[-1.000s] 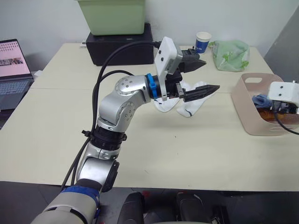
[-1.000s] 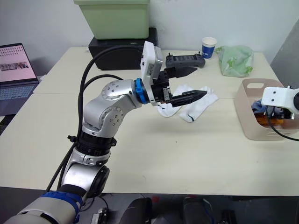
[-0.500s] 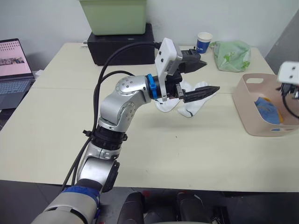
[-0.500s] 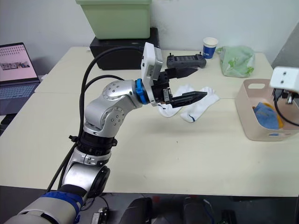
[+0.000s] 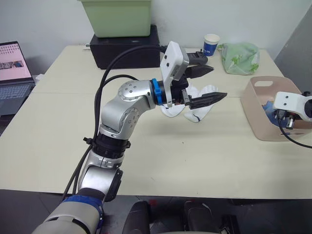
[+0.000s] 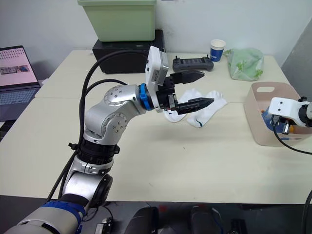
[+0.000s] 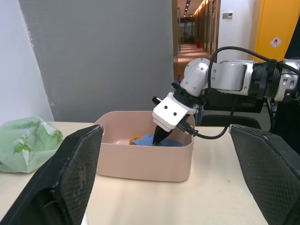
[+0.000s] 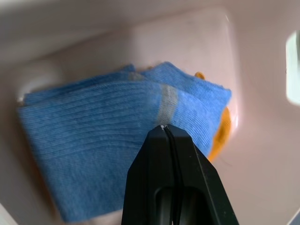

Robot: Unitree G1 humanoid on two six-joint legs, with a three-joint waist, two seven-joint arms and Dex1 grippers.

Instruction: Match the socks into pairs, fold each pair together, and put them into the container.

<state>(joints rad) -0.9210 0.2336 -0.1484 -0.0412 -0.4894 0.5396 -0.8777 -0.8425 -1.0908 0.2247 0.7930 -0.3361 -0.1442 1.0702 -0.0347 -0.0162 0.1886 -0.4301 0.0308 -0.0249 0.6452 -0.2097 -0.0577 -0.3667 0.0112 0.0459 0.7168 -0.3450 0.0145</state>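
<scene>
Two white socks [image 6: 207, 105] lie together at the middle of the table. My left gripper [image 5: 218, 81] hovers open well above them, holding nothing. At the right edge stands the container [image 5: 253, 105], a pale pink basin. Folded light blue socks [image 8: 93, 122] lie in it on top of a mustard-orange sock [image 8: 220, 133]. My right gripper [image 8: 162, 127] is down inside the basin with its fingers shut, tips right over the blue socks and no cloth between them. The left wrist view also looks across at the right gripper [image 7: 157, 138] pointing into the basin.
A light green bin [image 5: 117, 17] sits on a black box [image 5: 124, 48] at the back. A paper cup [image 5: 211, 44], a pale green bag [image 5: 240, 57] and a black controller [image 6: 190, 62] are at the back right. A laptop [image 5: 12, 68] is at the far left.
My right gripper lifted out of the basin, leaving the blue socks there, then came back down into it and shut. The left arm has stayed put.
</scene>
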